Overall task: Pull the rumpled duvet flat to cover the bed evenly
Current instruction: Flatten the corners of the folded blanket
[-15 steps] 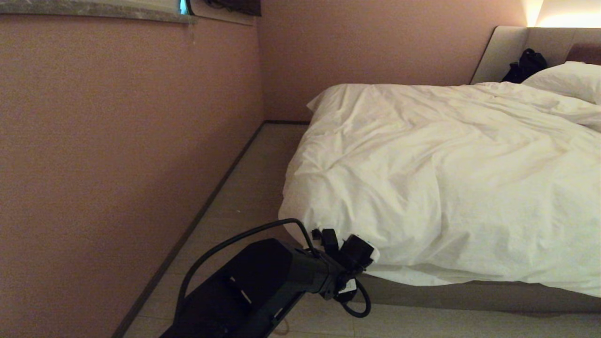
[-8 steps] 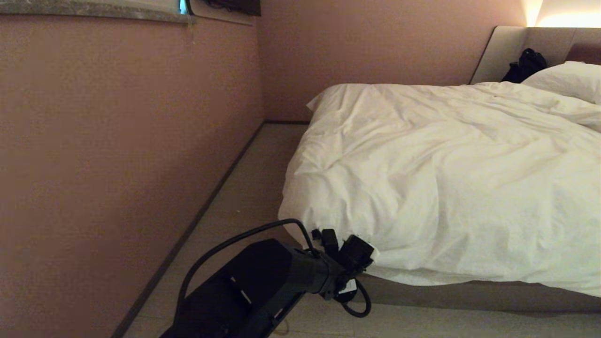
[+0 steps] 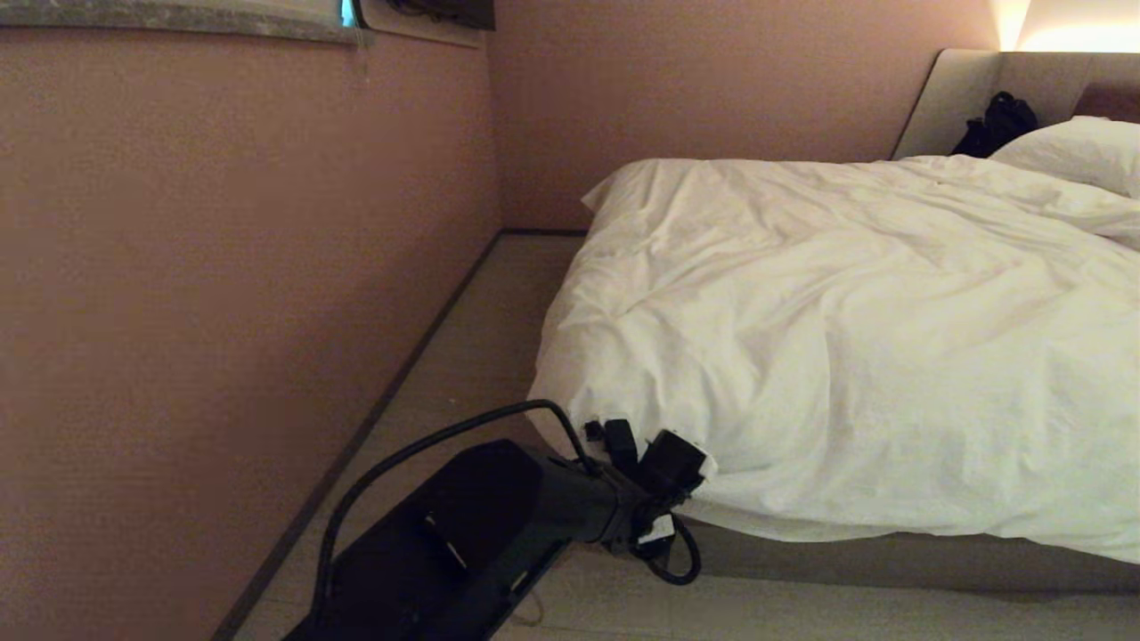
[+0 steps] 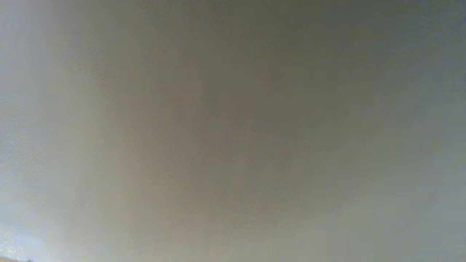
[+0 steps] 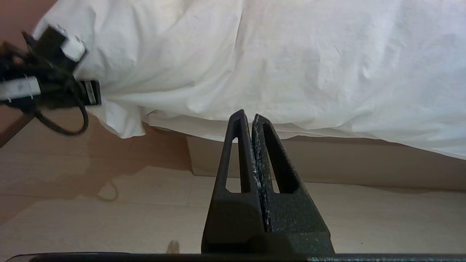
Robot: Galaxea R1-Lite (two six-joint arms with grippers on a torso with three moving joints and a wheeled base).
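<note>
Pink walls (image 3: pixel 240 267) close this narrow room, and a pale tiled floor (image 3: pixel 472 356) runs between the wall and the bed (image 3: pixel 891 556). My left pincer (image 3: pixel 690 472) is low at the near corner of the bed, pushed into the hanging edge of the duvet (image 3: pixel 846 338). Its fingers are buried in the white cloth, pressed together and pinching the duvet corner. My left wrist camera gives only a grey blur, because the cloth is against the lens.

From this pincer the duvet spreads away and upward over the whole mattress, wrinkled, with many folds near the grip. Its lower edge hangs over the grey-beige base just beside my pincer. Far from the pincer, at the head end, a white pillow (image 3: pixel 1082 151) lies on the bed, and a dark bag (image 3: pixel 997 125) leans at the padded headboard (image 3: pixel 971 89).

My right pincer (image 5: pixel 252 118) stays low above the floor, apart from the bed, its two black fingers pressed together and holding nothing. It points toward the duvet edge.
</note>
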